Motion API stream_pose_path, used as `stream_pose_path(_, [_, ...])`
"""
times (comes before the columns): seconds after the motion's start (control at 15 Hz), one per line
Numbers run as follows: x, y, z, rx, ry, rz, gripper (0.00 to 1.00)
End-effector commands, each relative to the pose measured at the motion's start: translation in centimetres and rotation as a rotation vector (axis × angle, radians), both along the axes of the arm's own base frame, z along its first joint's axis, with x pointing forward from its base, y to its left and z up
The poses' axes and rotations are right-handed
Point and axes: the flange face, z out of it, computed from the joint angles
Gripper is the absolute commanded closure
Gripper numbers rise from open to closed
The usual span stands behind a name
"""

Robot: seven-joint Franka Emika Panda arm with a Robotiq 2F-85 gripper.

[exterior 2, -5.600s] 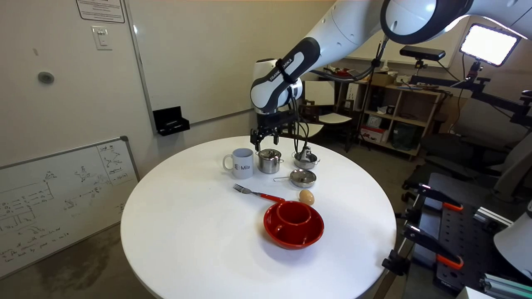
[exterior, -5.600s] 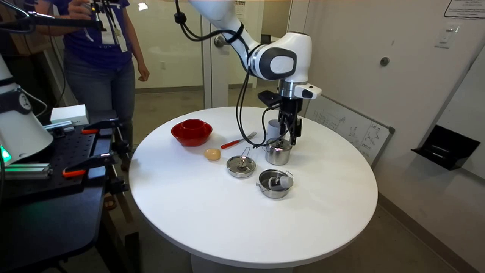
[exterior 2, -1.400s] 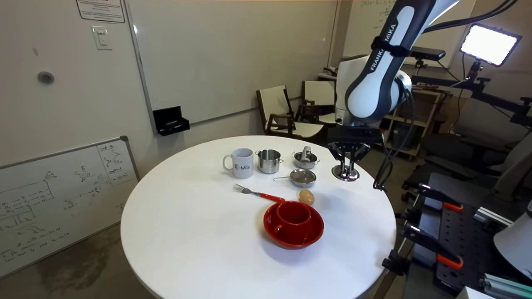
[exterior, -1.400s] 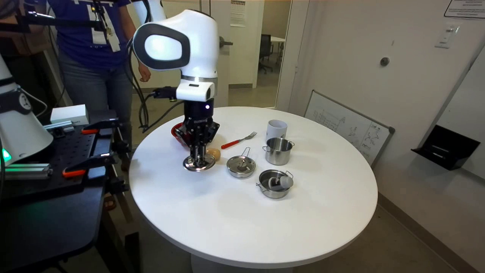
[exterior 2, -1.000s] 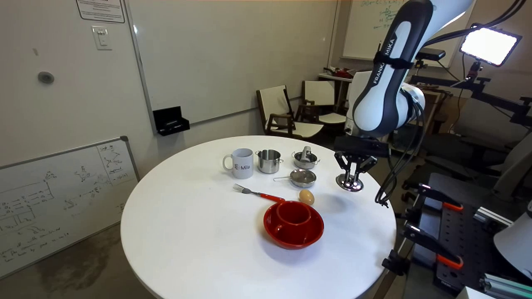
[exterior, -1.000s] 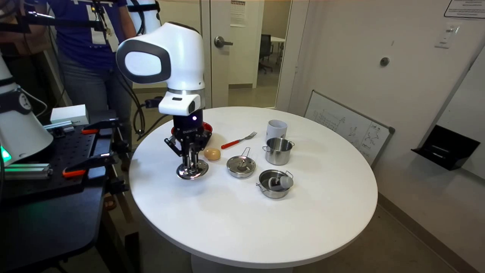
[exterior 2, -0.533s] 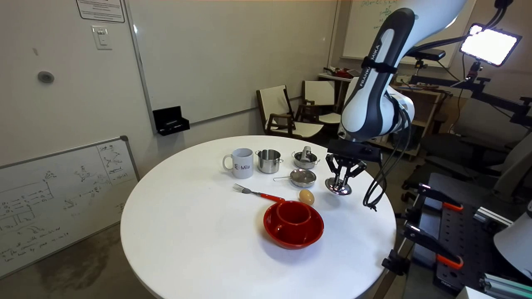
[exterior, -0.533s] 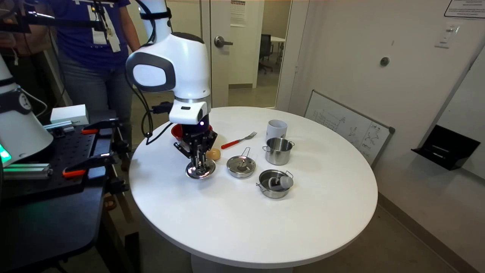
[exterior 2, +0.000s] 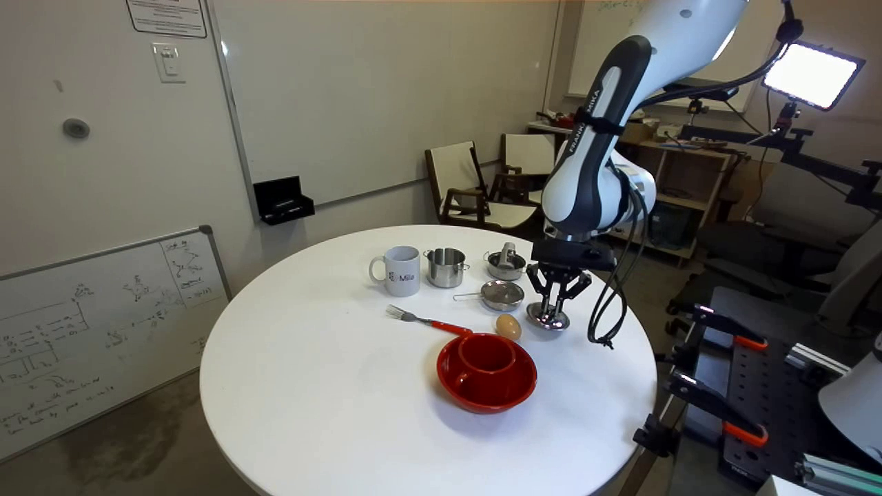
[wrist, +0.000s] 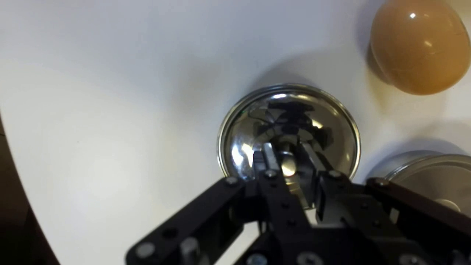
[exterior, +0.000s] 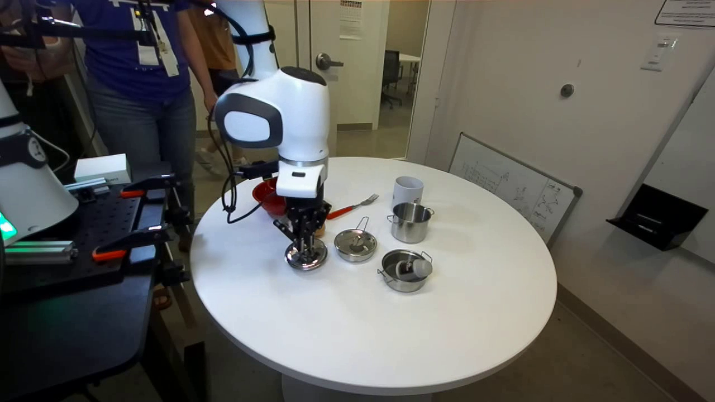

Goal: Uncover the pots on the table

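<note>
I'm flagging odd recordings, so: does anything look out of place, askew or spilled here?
Two things: a grey object leans in the low open pot, poking above its rim instead of lying flat; I can't tell what it is. The lid in the gripper looks slightly tilted, not level. I see no spill.

A lamp (exterior 2: 812, 74) glares at two o'clock in an exterior view; a soft shadow (wrist: 290, 71) rims the wrist view's held lid (wrist: 289, 123) at twelve.

Egg (exterior: 320, 230) near held lid (exterior: 317, 258): mostly hidden in an exterior view. Pot (wrist: 430, 162) beside lid: cropped, wrist view.
</note>
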Motion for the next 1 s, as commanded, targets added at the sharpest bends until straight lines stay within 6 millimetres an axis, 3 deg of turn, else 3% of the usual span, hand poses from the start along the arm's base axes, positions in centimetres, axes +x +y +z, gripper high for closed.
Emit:
stream_pose_path(0.0, [1.3,-0.1,-1.0,0.01,0.058,0.03,0.95])
stream_pose_path(0.13, [1.7,-0.1,-1.1,0.01,0.084,0.036,0.95])
stream_pose_path(0.2, [1.9,-0.1,-1.2,0.009,0.093,0.039,0.82])
stream_pose_path(0.27, [2.1,-0.1,-1.3,0.008,0.1,0.041,0.6])
stream_pose_path(0.4, [2.4,0.0,-1.3,0.005,0.11,0.047,0.51])
stream_pose_path(0.67, [2.8,0.1,-1.2,-0.001,0.119,0.053,0.21])
stream_pose_path(0.8, [3.0,0.2,-0.6,-0.012,0.111,0.06,0.06])
stream_pose_path(0.93, [3.4,0.5,0.8,-0.031,0.1,0.08,0.0])
